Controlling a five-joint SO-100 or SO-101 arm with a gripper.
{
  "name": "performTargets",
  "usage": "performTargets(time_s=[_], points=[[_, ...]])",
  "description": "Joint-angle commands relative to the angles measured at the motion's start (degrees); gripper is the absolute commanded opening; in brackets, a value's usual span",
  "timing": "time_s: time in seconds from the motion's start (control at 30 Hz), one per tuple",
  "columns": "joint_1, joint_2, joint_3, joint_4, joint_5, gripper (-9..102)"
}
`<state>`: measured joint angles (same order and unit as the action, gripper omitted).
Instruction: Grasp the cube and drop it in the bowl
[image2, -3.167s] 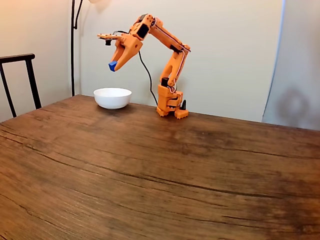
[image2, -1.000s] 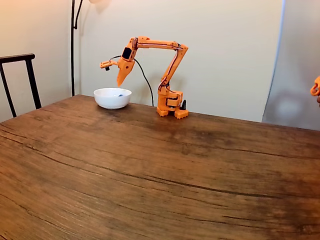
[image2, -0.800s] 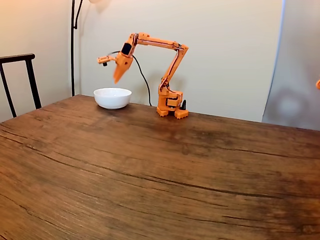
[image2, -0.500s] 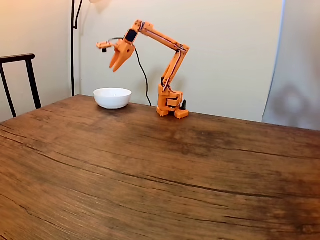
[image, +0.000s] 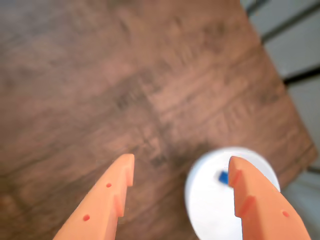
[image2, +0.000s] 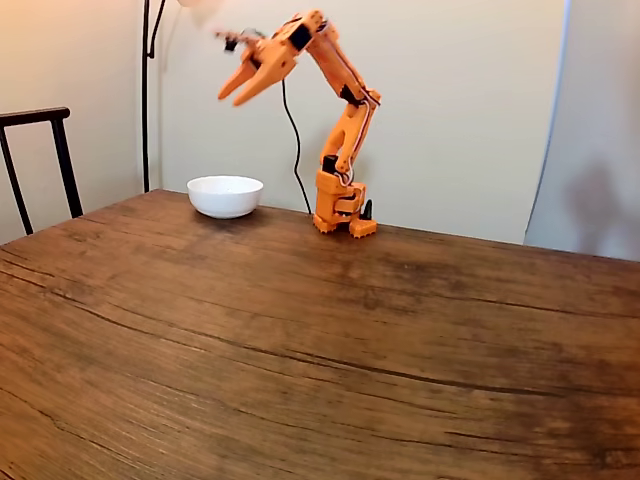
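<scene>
Standing at the far edge of the wooden table (image2: 330, 330), 1 orange arm (image2: 345, 130) rises from its base and bends over toward the left of the fixed view, carrying its gripper (image2: 236, 96) high in the air, well above the bowl (image2: 225, 195). Gripper: 2 orange fingers spread wide apart, holding nothing; in the wrist view the gripper (image: 181, 167) shows table and part of the bowl between its tips. Bowl: 1, white, round, resting on the table near the far edge, left of the arm's base in the fixed view; in the wrist view the bowl (image: 210, 200) lies far below, partly behind the right-hand finger (image: 252, 200). Cube (image: 222, 176): 1, small, bright blue, lying inside the bowl near its upper rim as the wrist view shows it, just beside the inner edge of that right-hand finger in the picture but well below it. The wrist view is blurred. Other items: 1 dark chair (image2: 40, 160) at the left edge of the fixed view; 1 black lamp pole (image2: 146, 90) against the pale wall behind the bowl.
</scene>
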<state>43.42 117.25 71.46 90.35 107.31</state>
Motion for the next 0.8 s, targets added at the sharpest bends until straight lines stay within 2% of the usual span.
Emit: performTargets(time_s=[0.0, 0.1, 0.3, 0.53, 0.77], points=[[-4.9, 1.7, -4.5, 0.2, -0.9, 25], [-11.5, 1.7, -6.6, 0.7, -1.1, 25], [-24.3, 1.7, -11.1, 2.5, -8.9, 25], [-35.4, 0.5, -10.7, 1.3, -14.2, 25], [-39.2, 0.0, -4.3, -7.6, -9.4, 25]])
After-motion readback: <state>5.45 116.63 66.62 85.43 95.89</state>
